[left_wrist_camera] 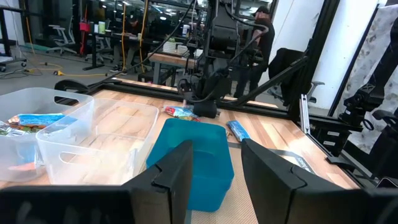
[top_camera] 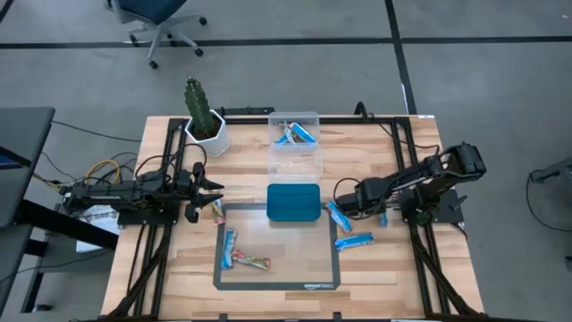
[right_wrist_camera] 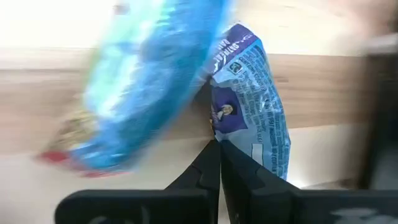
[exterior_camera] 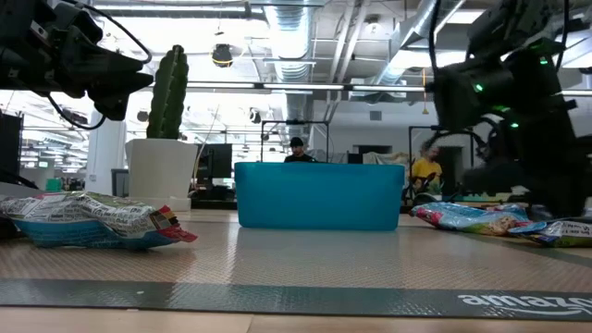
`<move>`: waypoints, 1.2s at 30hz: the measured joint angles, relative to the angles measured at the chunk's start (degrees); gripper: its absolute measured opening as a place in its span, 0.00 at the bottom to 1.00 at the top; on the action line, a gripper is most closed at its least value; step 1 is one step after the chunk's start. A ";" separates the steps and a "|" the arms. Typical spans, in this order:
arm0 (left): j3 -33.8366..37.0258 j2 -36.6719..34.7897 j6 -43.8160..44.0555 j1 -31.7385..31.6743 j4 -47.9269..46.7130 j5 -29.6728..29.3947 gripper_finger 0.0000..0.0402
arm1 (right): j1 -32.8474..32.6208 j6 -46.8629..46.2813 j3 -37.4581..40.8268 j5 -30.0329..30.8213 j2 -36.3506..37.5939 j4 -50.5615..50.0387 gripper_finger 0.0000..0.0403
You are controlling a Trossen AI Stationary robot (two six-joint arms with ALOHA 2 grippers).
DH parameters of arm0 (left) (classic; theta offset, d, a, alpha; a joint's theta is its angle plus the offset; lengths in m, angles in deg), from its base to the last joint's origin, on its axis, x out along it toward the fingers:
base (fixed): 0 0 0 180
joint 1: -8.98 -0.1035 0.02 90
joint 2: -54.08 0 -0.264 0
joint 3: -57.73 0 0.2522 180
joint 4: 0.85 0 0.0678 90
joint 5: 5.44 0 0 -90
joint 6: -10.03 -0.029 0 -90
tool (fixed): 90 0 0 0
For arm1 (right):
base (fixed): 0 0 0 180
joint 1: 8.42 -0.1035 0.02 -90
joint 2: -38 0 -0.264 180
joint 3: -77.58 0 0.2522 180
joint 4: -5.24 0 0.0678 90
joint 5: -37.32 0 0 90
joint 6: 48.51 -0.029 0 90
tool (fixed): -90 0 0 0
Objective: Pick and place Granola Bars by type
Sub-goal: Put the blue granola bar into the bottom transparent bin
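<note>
Blue granola bars lie flat at the table's right (top_camera: 338, 217), (top_camera: 355, 241) and on the black mat (top_camera: 229, 249). A multicoloured bar (top_camera: 252, 262) lies beside that last one, and another bar (top_camera: 217, 210) lies near my left gripper. My right gripper (top_camera: 343, 207) points steeply down next to the teal tray (top_camera: 293, 202) and is shut on a blue-and-purple bar (right_wrist_camera: 249, 106). A second blue bar (right_wrist_camera: 143, 87) shows blurred beside it. My left gripper (left_wrist_camera: 214, 180) waits level and open at the table's left. My right gripper pinches the blue-and-purple bar by its wrapper's long edge (right_wrist_camera: 216, 134) between the two fingertips. The fingers come from above, slanting down. The bar reaches away from the fingertips over the wood. Whether it is lifted clear does not show.
A clear plastic box (top_camera: 295, 143) with bars inside stands behind the teal tray. A cactus in a white pot (top_camera: 206, 121) stands at the far left. The black mat (top_camera: 277, 284) covers the table's near middle. People show in the room behind.
</note>
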 joint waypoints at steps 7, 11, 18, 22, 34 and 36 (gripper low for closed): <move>0.00 0.01 0.00 -0.01 0.00 -0.02 0.32 | 0.68 0.44 -2.78 1.63 -0.07 2.98 0.00; 0.01 0.01 0.00 -0.01 0.00 0.00 0.32 | 0.83 0.44 -2.85 1.44 -0.07 2.46 0.00; 0.01 0.00 0.00 0.00 0.00 0.00 0.32 | 0.81 0.52 -4.05 1.37 -0.09 2.56 0.01; -0.01 0.01 0.00 -0.01 0.00 -0.02 0.32 | 0.81 2.89 -4.05 0.80 -0.09 2.60 0.06; -0.01 -0.01 0.00 0.00 0.00 -0.02 0.32 | 0.81 4.83 -6.39 0.27 -0.09 -1.82 0.39; -0.01 0.01 0.00 0.00 0.00 0.00 0.32 | 0.81 5.00 -7.34 0.54 -0.07 -4.76 0.43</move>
